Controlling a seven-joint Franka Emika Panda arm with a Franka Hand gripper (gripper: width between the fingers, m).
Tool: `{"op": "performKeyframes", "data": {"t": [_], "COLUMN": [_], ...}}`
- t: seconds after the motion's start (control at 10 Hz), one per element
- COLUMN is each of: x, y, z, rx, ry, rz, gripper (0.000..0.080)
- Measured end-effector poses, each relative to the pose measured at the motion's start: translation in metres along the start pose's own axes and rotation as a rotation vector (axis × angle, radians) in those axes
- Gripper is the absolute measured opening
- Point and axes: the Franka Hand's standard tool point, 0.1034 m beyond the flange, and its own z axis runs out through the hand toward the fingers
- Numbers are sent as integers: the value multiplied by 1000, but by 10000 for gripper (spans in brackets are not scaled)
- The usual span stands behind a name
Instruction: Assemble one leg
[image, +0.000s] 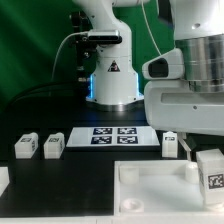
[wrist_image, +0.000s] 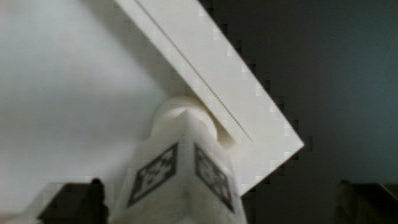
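Note:
In the wrist view one leg (wrist_image: 185, 172), a white block with black-and-white tags on two faces, stands end-on at the corner of the large white panel (wrist_image: 89, 90). My gripper (wrist_image: 221, 210) is around it. One dark finger (wrist_image: 75, 204) shows with a gap to the leg, and the other is faint and further off, so the jaws stand open. In the exterior view this leg (image: 212, 172) is at the panel's (image: 150, 190) right near corner, under my gripper (image: 198, 142). Three more legs (image: 25, 147), (image: 53, 144), (image: 171, 144) stand on the table.
The marker board (image: 112, 136) lies behind the panel, between the loose legs. The robot's base (image: 108, 75) stands at the back. The table is black (image: 60, 185), with a green backdrop behind.

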Motion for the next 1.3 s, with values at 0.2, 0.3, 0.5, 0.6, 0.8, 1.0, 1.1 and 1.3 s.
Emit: {"op": "performKeyframes", "data": {"t": [0.2, 0.3, 0.5, 0.6, 0.8, 1.0, 1.1, 1.3], "x": [4, 4, 3, 3, 4, 4, 1, -4], "y": [4, 1, 1, 1, 2, 4, 3, -1], "z": [2, 2, 2, 2, 2, 2, 2, 6], "rx": [-23, -31, -40, -37, -36, -38, -45, -7], "ry": [7, 12, 16, 16, 20, 18, 13, 12], "rz": [-263, -313, -283, -242, -34, 198, 392, 784], "gripper": [648, 648, 563, 427, 302, 301, 300, 299]}}
